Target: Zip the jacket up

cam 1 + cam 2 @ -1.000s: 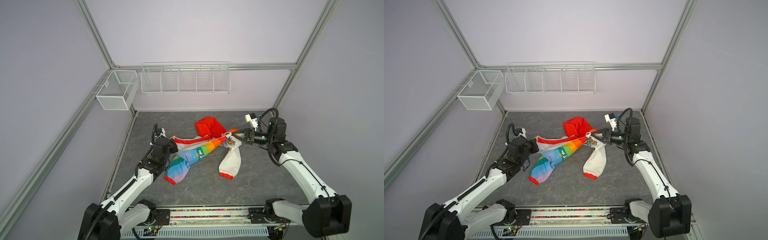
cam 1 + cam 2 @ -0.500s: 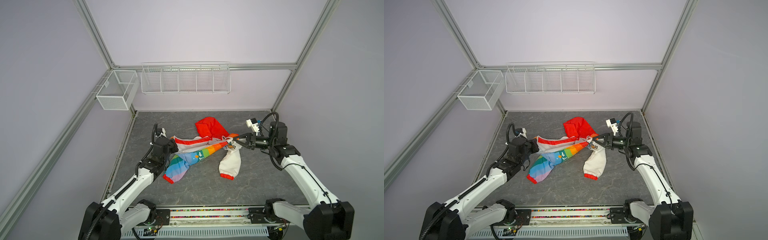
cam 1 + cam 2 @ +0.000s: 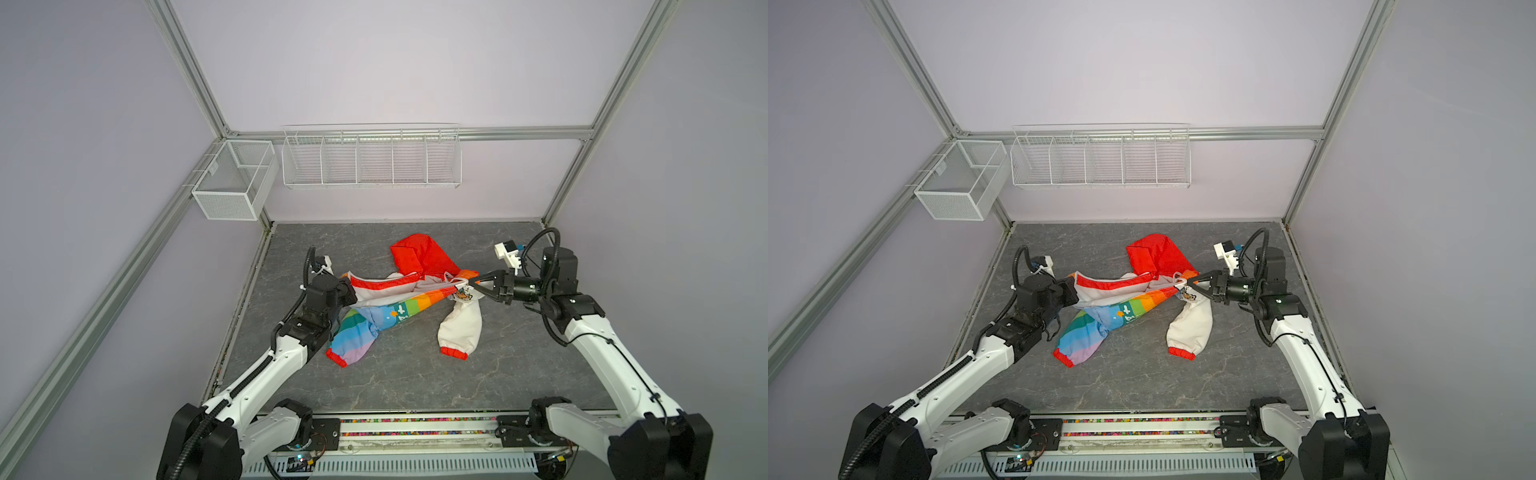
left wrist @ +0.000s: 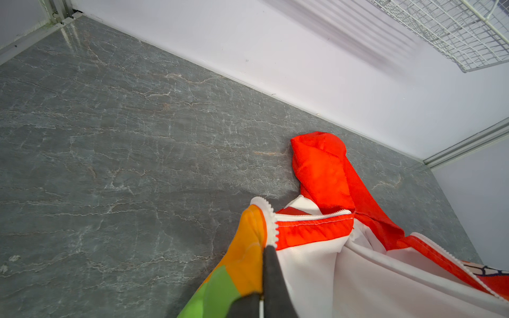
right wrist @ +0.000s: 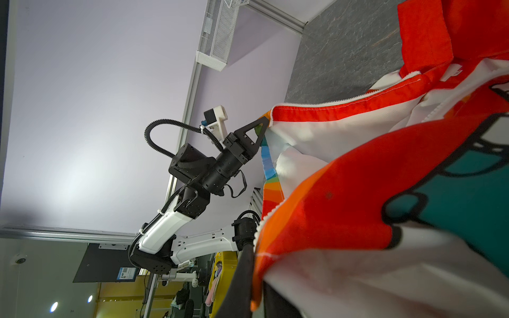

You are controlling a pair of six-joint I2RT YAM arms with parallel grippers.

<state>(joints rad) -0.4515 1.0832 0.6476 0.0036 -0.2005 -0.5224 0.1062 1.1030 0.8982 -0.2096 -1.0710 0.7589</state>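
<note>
Dropping lower than a second ago, the right claw (image 3: 474, 285) is pinching the jacket (image 3: 399, 309) near its hood. From there the open zipper edge is stretching leftward above the table (image 3: 415, 374) to the left claw (image 3: 351, 291), which is clamping the hem end.

Centre of both top views: small thin jacket (image 3: 399, 309), unzipped, pulled taut left to right into a narrow band — rainbow stripes with white lettering along the lower edge, white cloth with red trim above. Red hood (image 3: 419, 257) spread flat toward the upper middle; rainbow sleeve (image 3: 353, 336) drooping to lower left, white sleeve (image 3: 459, 328) to lower right, both ending in red cuffs (image 3: 453, 352). White zipper teeth (image 4: 271, 223) apart, edging the red trim.
</note>
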